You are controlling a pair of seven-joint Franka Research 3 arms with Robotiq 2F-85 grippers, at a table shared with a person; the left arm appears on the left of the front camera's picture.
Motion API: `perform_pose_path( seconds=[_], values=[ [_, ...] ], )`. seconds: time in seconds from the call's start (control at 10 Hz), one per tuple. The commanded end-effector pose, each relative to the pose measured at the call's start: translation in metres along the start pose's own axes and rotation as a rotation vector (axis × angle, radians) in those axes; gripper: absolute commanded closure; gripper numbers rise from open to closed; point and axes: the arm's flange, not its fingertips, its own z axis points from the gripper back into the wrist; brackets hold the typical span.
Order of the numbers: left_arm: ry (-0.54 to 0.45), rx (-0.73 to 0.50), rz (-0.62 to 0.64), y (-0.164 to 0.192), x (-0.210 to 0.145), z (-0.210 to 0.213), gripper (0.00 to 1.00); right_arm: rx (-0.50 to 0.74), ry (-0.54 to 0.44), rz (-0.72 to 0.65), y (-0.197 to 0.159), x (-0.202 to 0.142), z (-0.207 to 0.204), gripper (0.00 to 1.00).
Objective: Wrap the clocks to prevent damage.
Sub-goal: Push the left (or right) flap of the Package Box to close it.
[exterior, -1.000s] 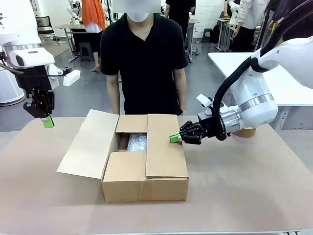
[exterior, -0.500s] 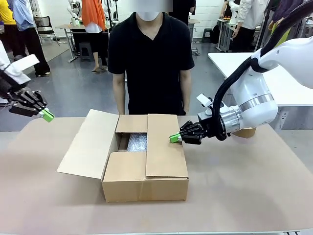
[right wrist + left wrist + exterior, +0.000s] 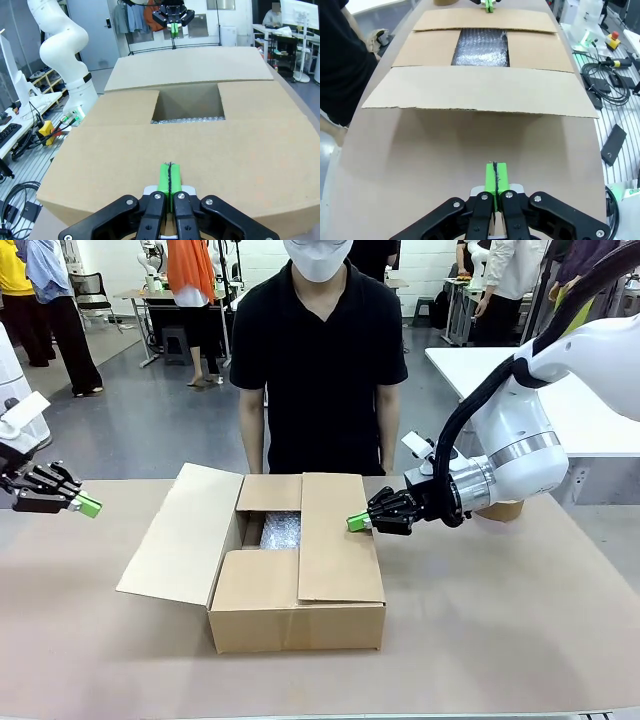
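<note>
L end effector [image 3: 88, 506] and R end effector [image 3: 354, 523] pinched together, empty (R by closed flap [image 3: 335, 550]). L should lift open flap [image 3: 180, 535] slow.

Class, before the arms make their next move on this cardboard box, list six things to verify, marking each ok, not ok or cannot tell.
1. Left flap of the cardboard box folded shut: not ok, it lies open.
2. Right flap folded down: ok.
3. Bubble wrap inside the box: ok.
4. Clocks fully wrapped: cannot tell under the wrap.
5. Left gripper shut, clear of the box: ok.
6. Right gripper shut, tip at the right flap: ok.
</note>
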Motion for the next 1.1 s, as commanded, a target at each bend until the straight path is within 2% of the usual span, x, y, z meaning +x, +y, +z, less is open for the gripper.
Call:
perform_pose_path(
  seconds=[0.0, 0.4, 0.7, 1.0],
  values=[
    [-0.01, -0.006, 0.01, 0.003, -0.001, 0.003, 1.0, -0.002, 0.008, -0.004, 0.0, -0.003, -0.003, 0.99],
    [0.001, -0.003, 0.004, 0.0, -0.001, -0.001, 1.0, -0.002, 0.008, -0.004, 0.0, -0.003, -0.003, 0.99],
    [-0.229, -0.061, -0.052, 0.002, -0.049, -0.04, 1.0, -0.002, 0.008, -0.004, 0.0, -0.003, -0.003, 0.99],
    [-0.312, -0.021, -0.099, -0.003, -0.075, -0.077, 1.0, -0.002, 0.008, -0.004, 0.0, -0.003, -0.003, 0.99]
  ],
)
